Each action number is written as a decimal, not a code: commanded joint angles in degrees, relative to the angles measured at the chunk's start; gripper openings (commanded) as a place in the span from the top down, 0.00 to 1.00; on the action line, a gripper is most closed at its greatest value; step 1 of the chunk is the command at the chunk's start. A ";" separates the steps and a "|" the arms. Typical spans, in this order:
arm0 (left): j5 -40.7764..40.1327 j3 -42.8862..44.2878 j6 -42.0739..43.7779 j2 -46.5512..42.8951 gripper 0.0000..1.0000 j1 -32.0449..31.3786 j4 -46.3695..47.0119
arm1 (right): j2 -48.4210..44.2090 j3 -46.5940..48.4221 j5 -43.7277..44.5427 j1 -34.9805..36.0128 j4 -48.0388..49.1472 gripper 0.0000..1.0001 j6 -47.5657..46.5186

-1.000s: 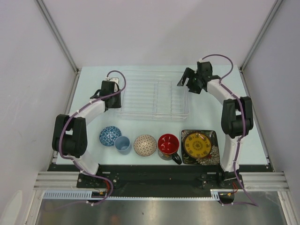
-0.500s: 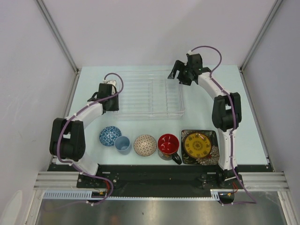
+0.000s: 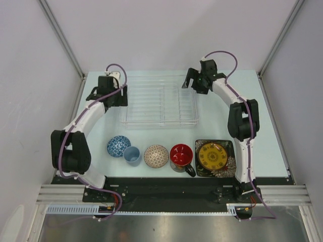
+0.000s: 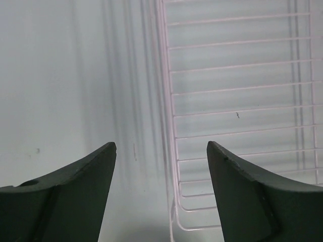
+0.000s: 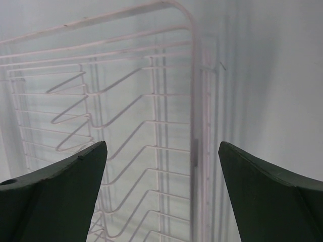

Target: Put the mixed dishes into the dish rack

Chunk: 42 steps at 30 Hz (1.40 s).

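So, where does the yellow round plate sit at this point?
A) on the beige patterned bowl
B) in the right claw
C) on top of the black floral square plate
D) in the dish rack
C: the yellow round plate lies on the black floral square plate, in front of the dish rack, which holds no dishes.

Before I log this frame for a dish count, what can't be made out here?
Top view: square plate mostly covered by the yellow plate.
Wrist views: no dishes in frame; the rack is cut off by the edges.
Top view: mug exterior, hidden from above.
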 commanded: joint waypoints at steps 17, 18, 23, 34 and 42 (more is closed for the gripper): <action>16.91 -12.41 23.69 -22.02 0.30 12.43 -19.72 | -24.70 -19.10 24.67 0.05 -5.17 0.00 -3.32; 17.53 -13.39 24.13 -21.94 0.31 12.43 -20.51 | -26.13 -20.09 24.67 0.22 -4.38 0.00 -3.32; 18.41 -18.66 26.86 -21.76 0.42 12.96 -21.48 | -32.45 -21.24 23.44 1.01 -4.45 0.00 -3.23; 18.94 -21.21 32.22 -15.62 0.49 13.40 -21.66 | -38.79 -25.10 19.92 1.72 -6.74 0.01 -1.30; 18.06 -23.42 35.21 -9.99 0.51 13.40 -19.11 | -40.82 -25.99 20.45 2.07 -7.62 0.02 -0.77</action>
